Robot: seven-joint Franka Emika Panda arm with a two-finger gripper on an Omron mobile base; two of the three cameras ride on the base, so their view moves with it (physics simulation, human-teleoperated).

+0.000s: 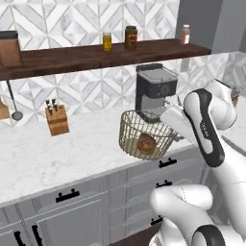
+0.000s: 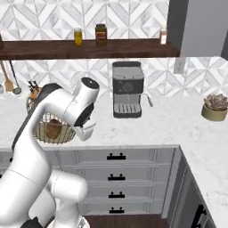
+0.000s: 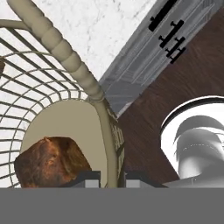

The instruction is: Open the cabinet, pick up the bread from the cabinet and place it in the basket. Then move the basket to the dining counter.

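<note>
The tan wire basket (image 1: 139, 132) hangs tilted in the air over the worktop's front edge, in front of the coffee machine. The brown bread (image 1: 146, 143) lies inside it on the solid base. My gripper (image 1: 174, 135) is at the basket's right side, shut on its wall just below the rim. In the hand view the thick rim (image 3: 65, 50) curves down between my fingertips (image 3: 89, 178), my gripper (image 3: 113, 177) pinches the mesh, and the bread (image 3: 50, 162) sits just left of it. From the right base view my arm partly hides the basket (image 2: 44, 131) and bread (image 2: 53, 128). The dining counter is out of view.
A dark coffee machine (image 1: 153, 89) stands right behind the basket, with a knife block (image 1: 56, 120) to its left. A wooden shelf (image 1: 72, 57) with jars runs above. Grey black-handled drawers (image 2: 116, 176) lie below the marble worktop (image 1: 57, 153). A potted succulent (image 2: 215, 107) stands far right.
</note>
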